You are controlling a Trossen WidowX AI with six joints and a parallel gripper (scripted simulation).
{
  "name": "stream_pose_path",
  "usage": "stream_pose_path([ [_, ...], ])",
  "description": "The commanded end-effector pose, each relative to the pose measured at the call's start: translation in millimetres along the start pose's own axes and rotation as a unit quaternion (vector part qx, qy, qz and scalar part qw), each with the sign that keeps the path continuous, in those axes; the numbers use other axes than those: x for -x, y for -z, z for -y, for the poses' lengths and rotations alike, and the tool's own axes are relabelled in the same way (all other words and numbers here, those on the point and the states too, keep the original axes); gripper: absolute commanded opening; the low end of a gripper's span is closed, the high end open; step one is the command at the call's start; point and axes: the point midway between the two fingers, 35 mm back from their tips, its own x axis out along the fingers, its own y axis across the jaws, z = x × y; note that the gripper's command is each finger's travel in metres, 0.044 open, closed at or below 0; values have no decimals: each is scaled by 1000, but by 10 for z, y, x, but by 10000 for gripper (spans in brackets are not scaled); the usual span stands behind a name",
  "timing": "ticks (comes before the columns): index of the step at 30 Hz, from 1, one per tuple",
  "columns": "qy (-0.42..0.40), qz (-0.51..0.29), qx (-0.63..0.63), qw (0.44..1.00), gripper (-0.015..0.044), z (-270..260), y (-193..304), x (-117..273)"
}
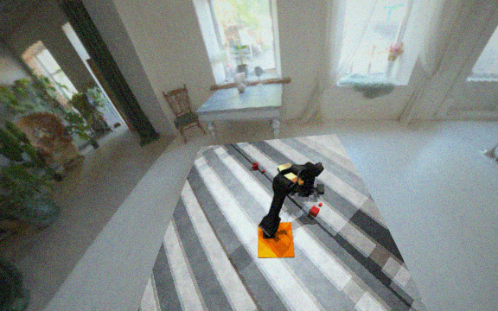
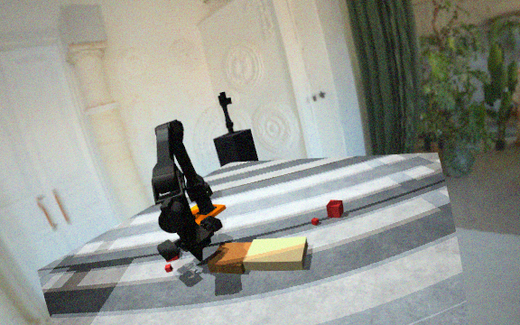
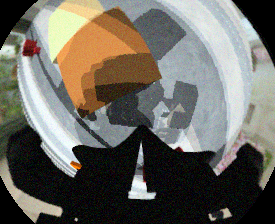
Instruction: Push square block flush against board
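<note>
The orange square block (image 2: 226, 258) (image 3: 100, 60) lies flat on the striped table top, partly in shadow. The pale yellow board (image 2: 280, 251) (image 3: 63, 32) lies on the block's far side from the gripper. One block side appears to touch the board's end. Their near edges look roughly even in the wrist view, slightly stepped in the exterior view; exact evenness cannot be told. My gripper (image 2: 201, 259) (image 3: 141, 127) is shut and empty, its tips low just outside the block's opposite side, with a small apparent gap. In the top view the arm hides much of both parts.
A red cube (image 1: 314, 211) and a tiny red one (image 1: 320, 204) (image 2: 168, 268) are near the gripper side. Another red cube (image 1: 255, 166) (image 2: 335, 208) (image 3: 31, 48) and a tiny one (image 1: 263, 171) (image 2: 315, 221) lie beyond the board. An orange plate (image 1: 285, 250) is at the arm's base.
</note>
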Motion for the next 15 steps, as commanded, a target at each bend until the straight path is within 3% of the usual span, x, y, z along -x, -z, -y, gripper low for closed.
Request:
stream_pose_path([
  [1,0,0,0,1000,0,2,-2,30],
  [5,0,2,1,1000,0,3,-1,519],
  [15,4,7,-58,998,0,54,-158,550],
])
